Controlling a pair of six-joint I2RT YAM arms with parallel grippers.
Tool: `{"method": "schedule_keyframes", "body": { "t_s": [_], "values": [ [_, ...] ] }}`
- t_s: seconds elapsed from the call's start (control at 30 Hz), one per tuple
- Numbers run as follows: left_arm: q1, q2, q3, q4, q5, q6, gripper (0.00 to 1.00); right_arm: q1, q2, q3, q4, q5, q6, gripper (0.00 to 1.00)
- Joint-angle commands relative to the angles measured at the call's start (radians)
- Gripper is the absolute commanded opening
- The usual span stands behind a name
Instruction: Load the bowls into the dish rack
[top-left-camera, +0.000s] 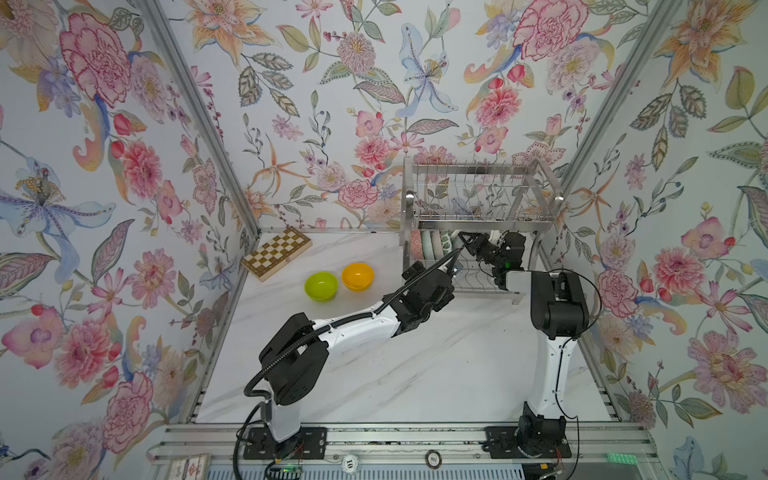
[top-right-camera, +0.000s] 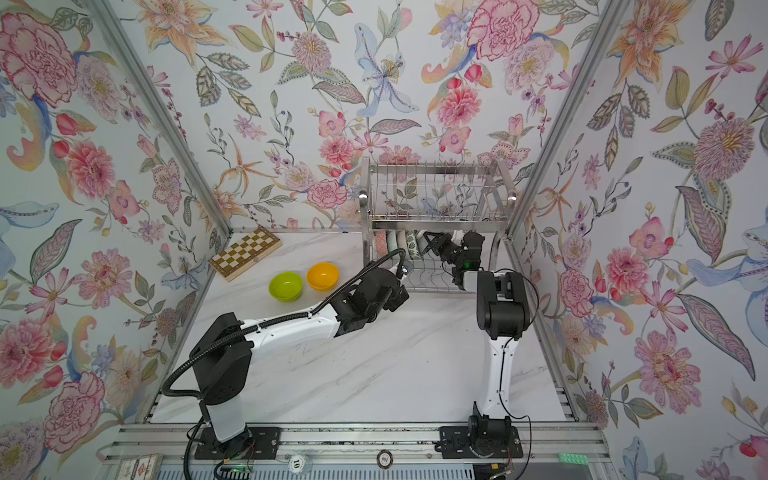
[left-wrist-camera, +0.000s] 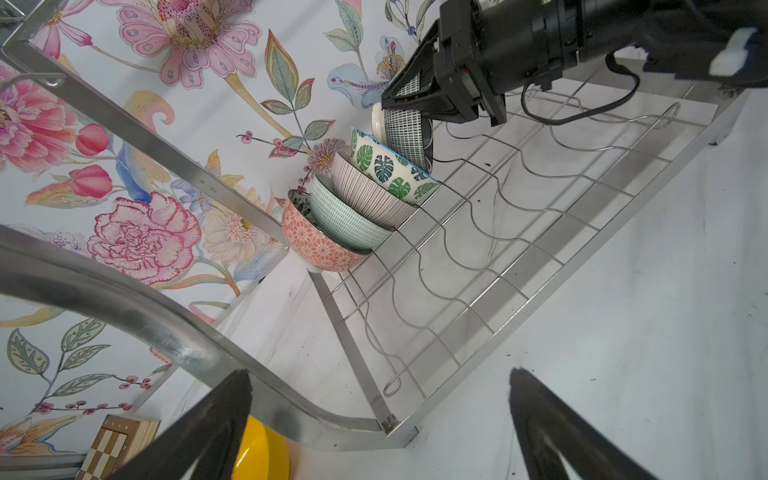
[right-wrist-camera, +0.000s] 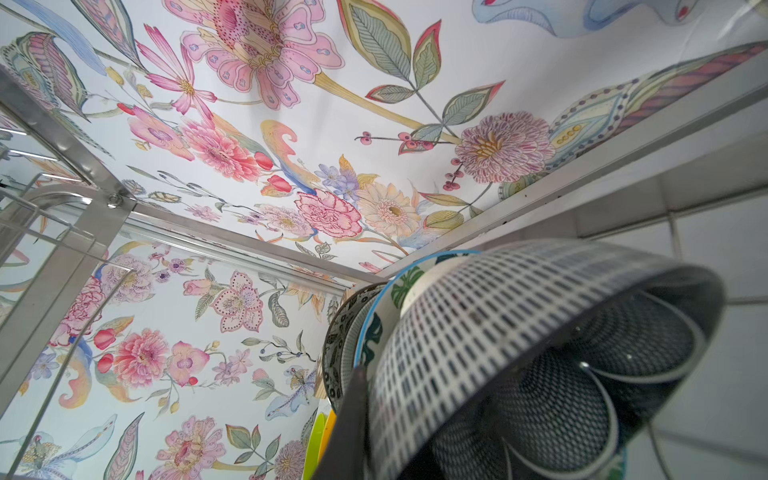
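My right gripper (top-left-camera: 465, 241) (right-wrist-camera: 380, 436) is shut on the rim of the black-and-white patterned bowl (left-wrist-camera: 409, 129) (right-wrist-camera: 498, 324). It holds that bowl on edge over the lower shelf of the steel dish rack (top-left-camera: 469, 168) (left-wrist-camera: 540, 232). Next to it, the green-leaf bowl (left-wrist-camera: 386, 166), pink-striped bowl (left-wrist-camera: 365, 191), mint bowl (left-wrist-camera: 345, 216) and an orange-patterned bowl (left-wrist-camera: 320, 245) stand in the shelf's slots. The lime green bowl (top-left-camera: 321, 286) and the orange-yellow bowl (top-left-camera: 357, 276) sit upright on the table, left of the rack. My left gripper (top-left-camera: 452, 270) (left-wrist-camera: 379, 374) is open and holds nothing, by the rack's front left leg.
A wooden chessboard (top-left-camera: 276, 253) lies at the table's back left corner. The rack's curved flat leg (left-wrist-camera: 166, 328) passes close by the left fingers. Flowered walls close in the table on three sides. The rack's upper shelf (top-right-camera: 436, 208) overhangs the right gripper.
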Motion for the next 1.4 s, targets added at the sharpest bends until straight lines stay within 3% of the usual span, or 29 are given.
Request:
{"method": "schedule_keyframes", "body": {
  "t_s": [0.0,1.37],
  "values": [
    [-0.008,-0.028,-0.003,0.017,-0.005,-0.003,0.99,-0.008,0.026,0.032,0.02,-0.025,0.011,0.07],
    [-0.006,-0.021,0.002,0.013,-0.004,-0.016,0.99,-0.01,0.04,0.056,0.016,-0.037,0.036,0.17]
  ]
}}
